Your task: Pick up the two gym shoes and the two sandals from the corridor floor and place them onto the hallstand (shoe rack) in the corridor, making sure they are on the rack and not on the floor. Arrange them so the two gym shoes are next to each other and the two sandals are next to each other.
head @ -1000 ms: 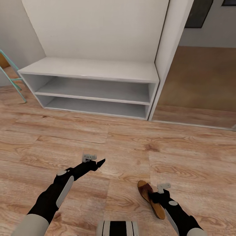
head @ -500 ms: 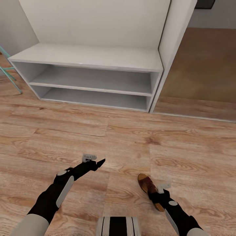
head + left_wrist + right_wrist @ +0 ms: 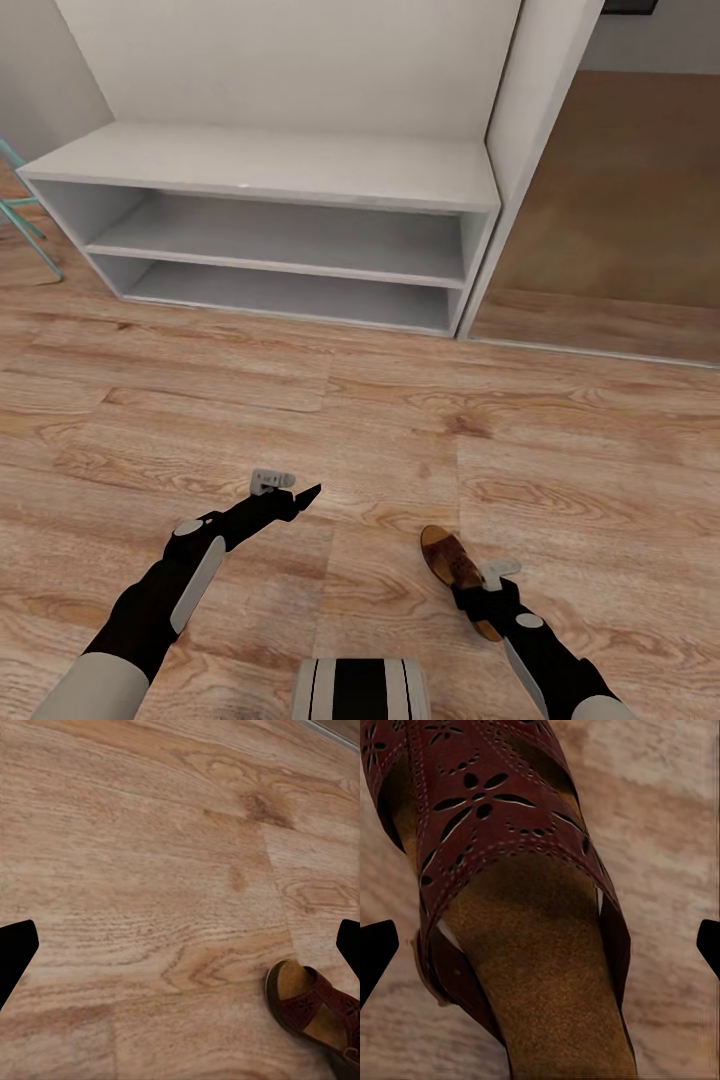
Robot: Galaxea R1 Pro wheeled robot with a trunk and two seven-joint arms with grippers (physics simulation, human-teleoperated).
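On the corridor floor [image 3: 400, 430], well short of the hallstand [image 3: 300, 170], your right gripper [image 3: 478, 598] sits over one sandal [image 3: 455, 565], fingertips spread wide at its sides. Judged step: grasping. Next, close, then lift toward the bench.

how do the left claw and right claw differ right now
The left claw hangs over bare corridor floor with nothing between its fingers; the right claw has a sandal between its open fingers. The left claw reaches farther forward toward the hallstand; the right sits nearer the robot. Both are open, black and low over the floor.
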